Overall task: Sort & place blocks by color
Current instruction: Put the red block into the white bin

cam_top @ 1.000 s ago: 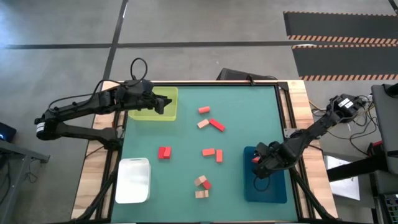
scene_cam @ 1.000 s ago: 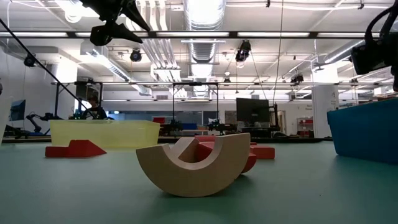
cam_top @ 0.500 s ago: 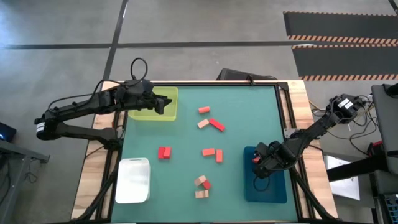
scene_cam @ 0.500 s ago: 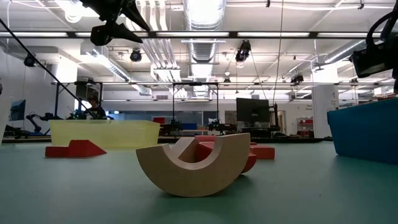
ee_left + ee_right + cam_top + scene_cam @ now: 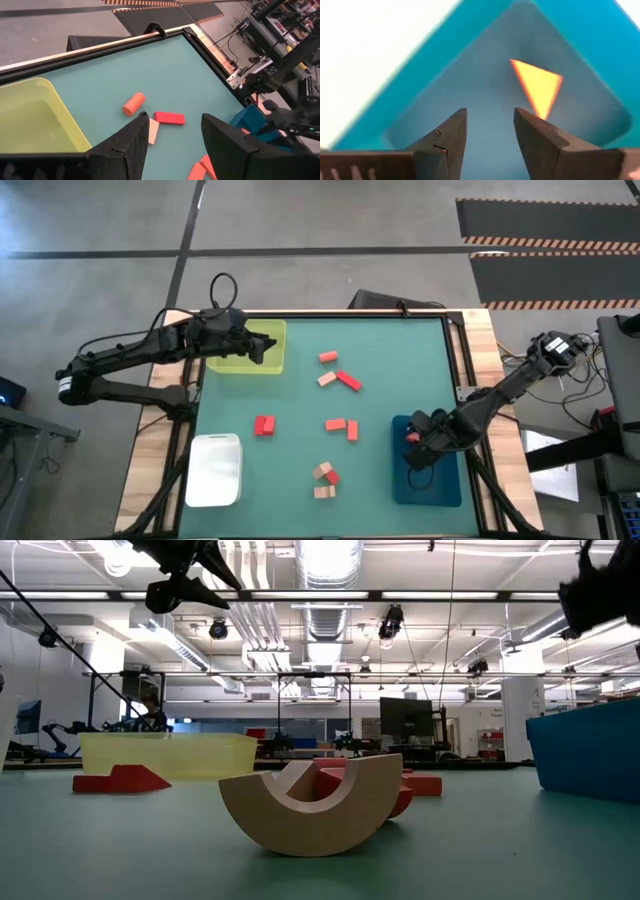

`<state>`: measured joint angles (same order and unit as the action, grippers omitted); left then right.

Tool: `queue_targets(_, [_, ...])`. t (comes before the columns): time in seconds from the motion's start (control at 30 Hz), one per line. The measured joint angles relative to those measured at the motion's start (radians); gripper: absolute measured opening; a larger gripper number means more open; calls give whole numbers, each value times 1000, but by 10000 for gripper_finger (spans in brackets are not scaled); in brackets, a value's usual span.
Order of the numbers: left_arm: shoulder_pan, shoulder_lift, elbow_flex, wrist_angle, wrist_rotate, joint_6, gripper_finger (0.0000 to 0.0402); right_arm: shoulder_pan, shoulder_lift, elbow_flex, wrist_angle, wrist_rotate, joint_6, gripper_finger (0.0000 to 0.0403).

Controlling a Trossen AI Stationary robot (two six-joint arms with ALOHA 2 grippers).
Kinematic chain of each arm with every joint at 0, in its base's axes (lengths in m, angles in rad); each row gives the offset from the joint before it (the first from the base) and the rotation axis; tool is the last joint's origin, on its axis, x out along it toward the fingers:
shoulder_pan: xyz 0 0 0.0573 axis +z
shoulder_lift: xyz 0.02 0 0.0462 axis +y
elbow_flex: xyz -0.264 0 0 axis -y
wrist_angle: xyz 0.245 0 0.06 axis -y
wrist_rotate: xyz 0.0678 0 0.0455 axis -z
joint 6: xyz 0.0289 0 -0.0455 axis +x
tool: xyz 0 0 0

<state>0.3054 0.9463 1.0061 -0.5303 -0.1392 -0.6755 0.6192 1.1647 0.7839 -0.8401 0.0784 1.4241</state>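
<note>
This is a robotics lab or industrial workshop. The low view looks across the green bench (image 5: 480, 850) into a wide hall with exposed ceiling ducts (image 5: 325, 600), strip lights and hanging cables, with a dark monitor (image 5: 405, 718) far back at about 1 o'clock. From above, the bench stands on bare concrete floor (image 5: 320, 215) marked with dark lines, and black mats edged in hazard stripes (image 5: 545, 240) lie at 2 o'clock (loose wiring trails at 3 o'clock).
</note>
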Motion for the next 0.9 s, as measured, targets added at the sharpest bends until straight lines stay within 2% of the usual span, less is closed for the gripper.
queue_targets(0.17, [-1, 0, 0, 1, 3, -88, 165, -15, 1, 77, 0, 23, 7, 138])
queue_targets(0.33, [-21, 0, 0, 1, 29, -169, 164, -56, 1, 160, -2, 153, -43, 124])
queue_targets(0.77, [-191, 17, 0, -2, 37, -535, 164, -196, 0, 393, -17, 527, -418, 116])
queue_targets(0.9, [-259, 63, 0, -1, 41, -617, 164, -232, 0, 423, -14, 553, -535, 112])
